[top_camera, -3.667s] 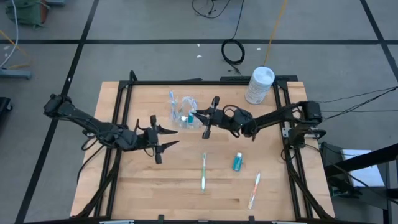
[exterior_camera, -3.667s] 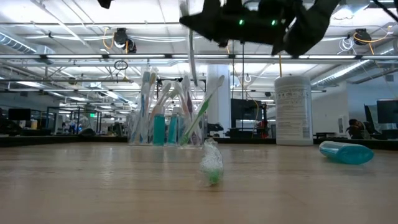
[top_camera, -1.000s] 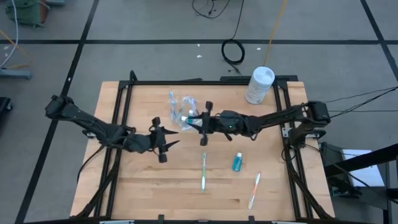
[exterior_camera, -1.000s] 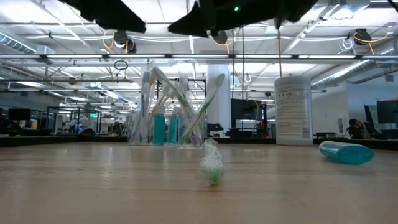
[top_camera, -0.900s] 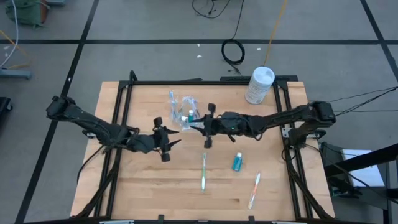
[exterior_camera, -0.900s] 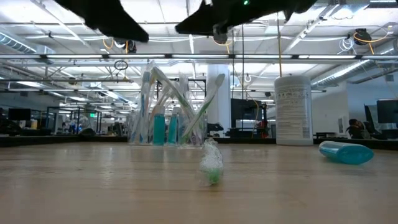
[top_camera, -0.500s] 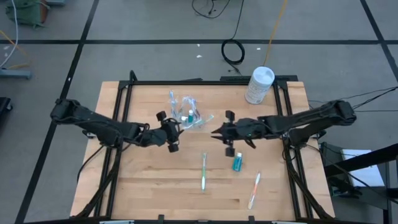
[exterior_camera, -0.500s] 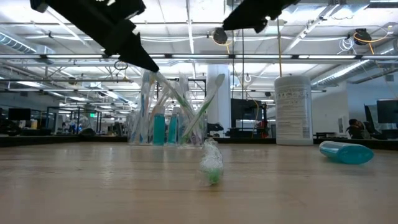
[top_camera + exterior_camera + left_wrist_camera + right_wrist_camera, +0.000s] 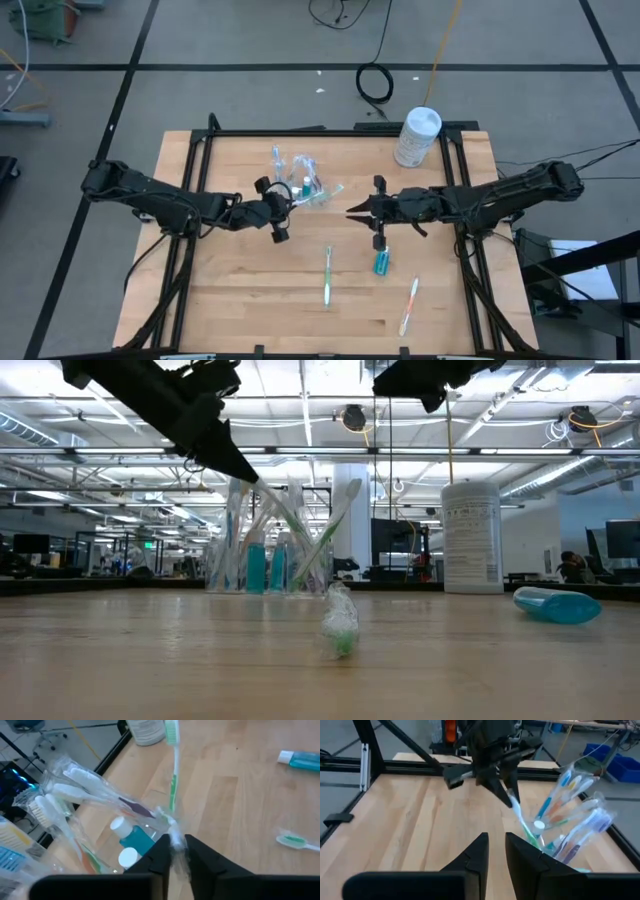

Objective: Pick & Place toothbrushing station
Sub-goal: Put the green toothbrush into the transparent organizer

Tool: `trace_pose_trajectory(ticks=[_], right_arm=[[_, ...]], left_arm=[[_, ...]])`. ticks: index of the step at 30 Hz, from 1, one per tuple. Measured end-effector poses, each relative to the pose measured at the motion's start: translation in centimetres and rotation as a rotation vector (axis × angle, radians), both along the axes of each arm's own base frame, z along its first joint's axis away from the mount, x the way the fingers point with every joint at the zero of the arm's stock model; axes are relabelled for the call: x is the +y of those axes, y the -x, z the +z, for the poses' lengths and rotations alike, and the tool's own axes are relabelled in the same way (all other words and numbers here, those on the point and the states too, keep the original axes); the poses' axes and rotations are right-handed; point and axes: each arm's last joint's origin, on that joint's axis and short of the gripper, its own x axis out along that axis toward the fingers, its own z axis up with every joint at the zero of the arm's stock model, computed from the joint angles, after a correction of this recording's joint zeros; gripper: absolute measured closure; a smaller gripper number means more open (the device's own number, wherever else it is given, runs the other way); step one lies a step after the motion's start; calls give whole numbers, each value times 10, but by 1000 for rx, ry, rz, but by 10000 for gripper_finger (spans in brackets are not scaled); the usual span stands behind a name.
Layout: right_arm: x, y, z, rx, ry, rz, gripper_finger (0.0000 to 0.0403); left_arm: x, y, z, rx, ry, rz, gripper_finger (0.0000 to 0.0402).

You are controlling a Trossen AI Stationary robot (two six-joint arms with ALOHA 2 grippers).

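The clear cup (image 9: 303, 182) stands at the table's far middle, with several toothbrushes and blue toothpaste tubes upright in it. A pale toothbrush (image 9: 272, 502) slants out of the cup toward the left. My left gripper (image 9: 287, 203) is at the cup's near left, shut on that brush's upper end. My right gripper (image 9: 350, 212) hovers to the right of the cup, with a narrow gap between its fingers and nothing in it. A green toothbrush (image 9: 327, 275), a blue toothpaste tube (image 9: 381, 262) and an orange toothbrush (image 9: 409, 305) lie flat on the table. My left gripper pinches the pale toothbrush's upper end (image 9: 173, 826), which is in clear wrap, between its two fingers. The fingers come from the table's left, slanting down. The brush leans out of the cup (image 9: 570, 827), its lower end inside among the others.
A white canister (image 9: 418, 137) stands at the far right corner. A black frame (image 9: 195, 190) runs along the table's left, far and right edges. Bare wood lies at the near left.
My right gripper has drawn back from the cup toward the table's right edge, sinking a little. My left gripper has moved up to the cup from the near left and shut on the leaning toothbrush's upper end. The cup has stayed in place, and the brush has moved down into it.
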Motion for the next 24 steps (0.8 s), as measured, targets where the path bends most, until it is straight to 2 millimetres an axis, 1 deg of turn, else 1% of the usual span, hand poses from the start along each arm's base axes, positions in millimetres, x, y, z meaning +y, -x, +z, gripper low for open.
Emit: trace_pose_trajectory(ticks=[3, 6, 9, 13, 15, 18, 20, 22, 24], right_arm=[[0, 0, -3, 6, 2, 0, 349], [0, 0, -2, -2, 0, 0, 349], [0, 0, -2, 0, 1, 0, 349], [0, 0, -2, -4, 0, 0, 349], [0, 0, -2, -5, 0, 0, 349], [0, 0, -2, -5, 0, 0, 348], [0, 0, -2, -5, 0, 1, 348], [0, 0, -2, -5, 0, 1, 348], [0, 0, -2, -4, 0, 0, 348]], left_arm=[[2, -2, 3, -36, -5, 4, 376], [5, -6, 10, -95, -37, -8, 386], [10, -11, 17, -157, -48, -26, 378], [25, -16, 28, -109, 11, -106, 360], [34, -17, 39, -69, 74, -89, 358], [50, -15, 59, -6, 159, -12, 362], [59, -14, 76, 13, 206, 16, 365], [68, -12, 92, 11, 259, 17, 365], [76, -11, 103, 12, 319, -11, 366]])
